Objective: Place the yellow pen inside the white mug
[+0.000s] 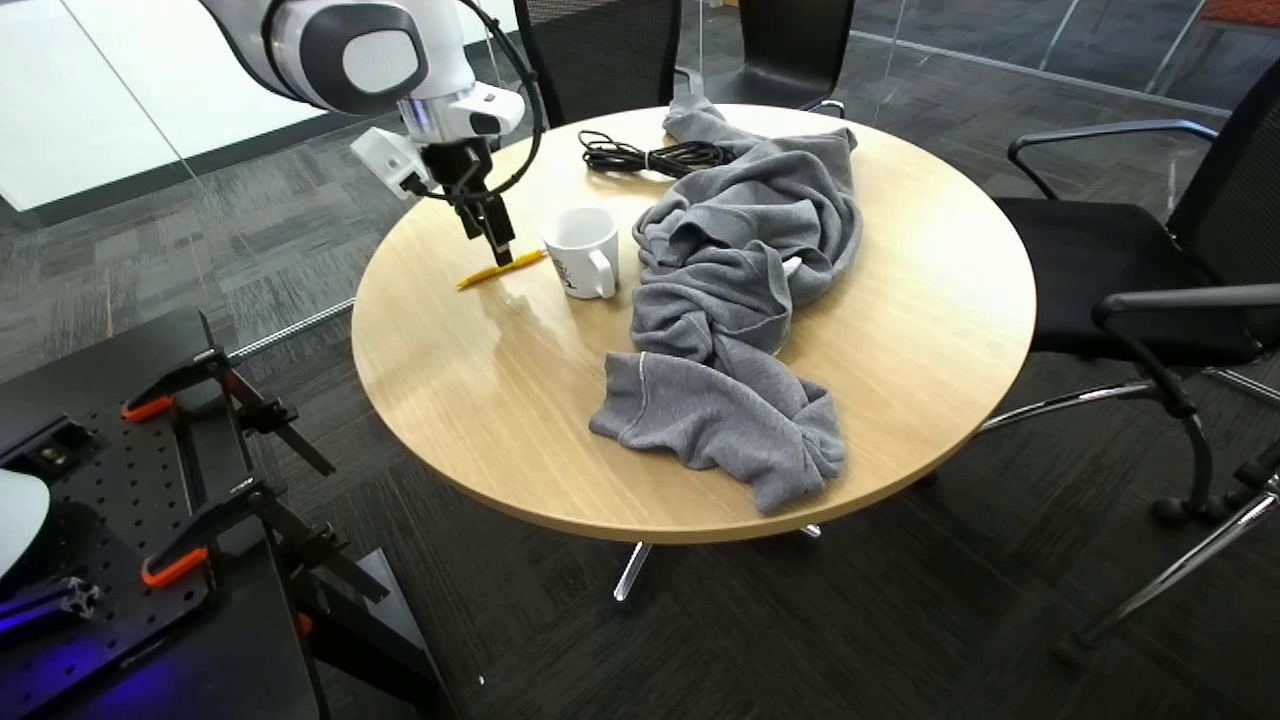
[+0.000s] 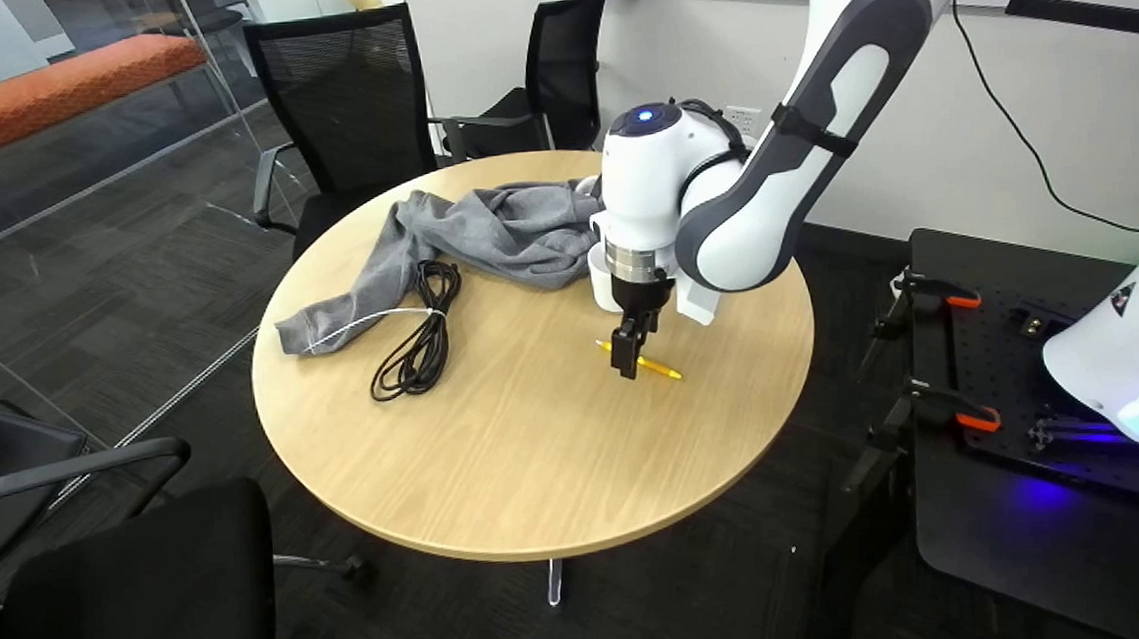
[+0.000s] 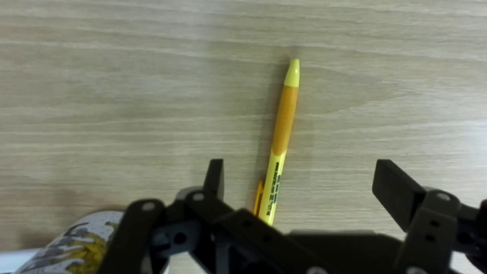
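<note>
As the gripper (image 3: 300,167) hangs spread wide over the yellow pen (image 3: 284,121) on the table (image 1: 450,380), just left of the white mug (image 1: 568,250) in an exterior view, a nudge left in the wrist view before closing should centre the pinch.

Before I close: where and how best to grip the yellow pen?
I'd grip the yellow pen mid-barrel, coming straight down, fingers on its two long sides. It lies flat, lengthwise between them in the wrist view; mid-barrel should avoid tapered tip and clip, and a vertical approach the white mug near the clip end.
</note>
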### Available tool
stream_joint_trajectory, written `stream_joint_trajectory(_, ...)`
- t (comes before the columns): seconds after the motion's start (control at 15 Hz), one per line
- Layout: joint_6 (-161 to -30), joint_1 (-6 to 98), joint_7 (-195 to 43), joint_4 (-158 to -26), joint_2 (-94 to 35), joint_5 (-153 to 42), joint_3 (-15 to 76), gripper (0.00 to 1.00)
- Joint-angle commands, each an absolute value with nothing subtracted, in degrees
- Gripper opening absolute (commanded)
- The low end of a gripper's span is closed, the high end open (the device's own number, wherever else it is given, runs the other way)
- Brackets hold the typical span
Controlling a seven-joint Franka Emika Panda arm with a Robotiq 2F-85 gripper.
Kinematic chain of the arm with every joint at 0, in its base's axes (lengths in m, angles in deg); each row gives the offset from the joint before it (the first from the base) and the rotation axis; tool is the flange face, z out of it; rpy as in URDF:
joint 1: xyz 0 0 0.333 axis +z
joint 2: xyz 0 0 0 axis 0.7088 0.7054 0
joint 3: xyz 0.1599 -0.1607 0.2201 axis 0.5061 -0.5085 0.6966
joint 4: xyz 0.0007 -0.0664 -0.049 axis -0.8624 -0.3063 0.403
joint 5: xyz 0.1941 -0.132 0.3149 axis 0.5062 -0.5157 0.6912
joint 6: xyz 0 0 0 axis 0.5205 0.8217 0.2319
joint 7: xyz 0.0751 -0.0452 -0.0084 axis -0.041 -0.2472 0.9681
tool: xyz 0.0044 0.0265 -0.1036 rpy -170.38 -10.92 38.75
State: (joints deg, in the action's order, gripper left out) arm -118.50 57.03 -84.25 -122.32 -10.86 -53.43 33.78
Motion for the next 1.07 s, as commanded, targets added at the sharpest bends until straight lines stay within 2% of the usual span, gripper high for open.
stream_joint_trajectory(0.0, -119.5, 58.3, -86.2, -119.7, -8.4, -53.9, 32.2, 1.00)
stream_joint_trajectory(0.2, -119.4, 58.4, -86.2, -118.2, -7.0, -53.7, 31.8, 1.00)
stream_joint_trajectory(0.27, -119.4, 58.4, -86.2, -117.8, -6.7, -53.7, 31.7, 0.97)
stream_joint_trajectory(0.33, -119.4, 58.4, -86.3, -117.4, -6.4, -53.7, 31.6, 0.74)
stream_joint_trajectory(0.47, -119.5, 58.5, -86.3, -116.9, -5.9, -53.6, 31.6, 0.69)
stream_joint_trajectory(1.0, -119.5, 58.0, -86.0, -116.0, -5.5, -53.3, 31.9, 0.06)
